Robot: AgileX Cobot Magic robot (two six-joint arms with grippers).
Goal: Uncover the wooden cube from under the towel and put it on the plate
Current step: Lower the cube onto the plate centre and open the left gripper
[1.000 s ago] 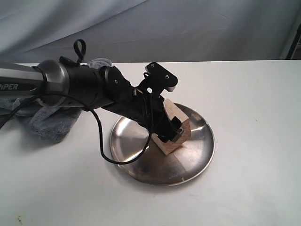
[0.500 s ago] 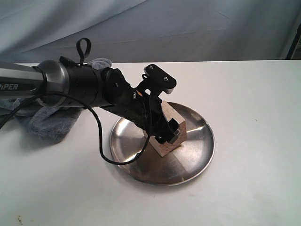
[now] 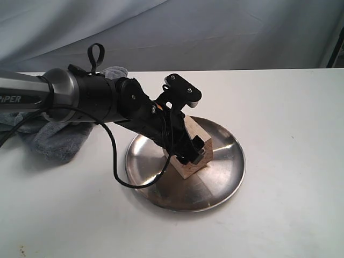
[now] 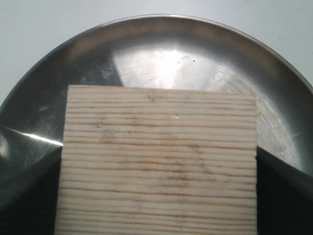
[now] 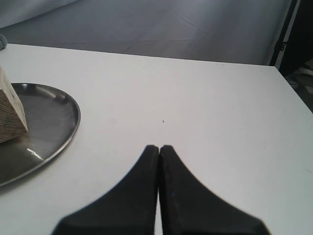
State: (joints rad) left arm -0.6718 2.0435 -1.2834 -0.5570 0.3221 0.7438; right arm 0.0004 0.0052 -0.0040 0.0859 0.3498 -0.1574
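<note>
On the steel plate [image 3: 228, 172], near its middle, rests the wooden cube [image 3: 187, 169]. The left tool [image 3: 193, 153] grips it, with dark fingers [image 4: 29, 196] pressed against two opposite sides. The cube's grain lines fill much of the left wrist view, and the plate's shiny rim curves around it. The grey-blue towel [image 3: 54, 137] lies bunched on the white tabletop [image 3: 290, 134], apart from the plate on its left in the exterior view and partly behind the arm. The right tool [image 5: 159, 148] hangs over the tabletop beside the plate, its fingers closed together.
</note>
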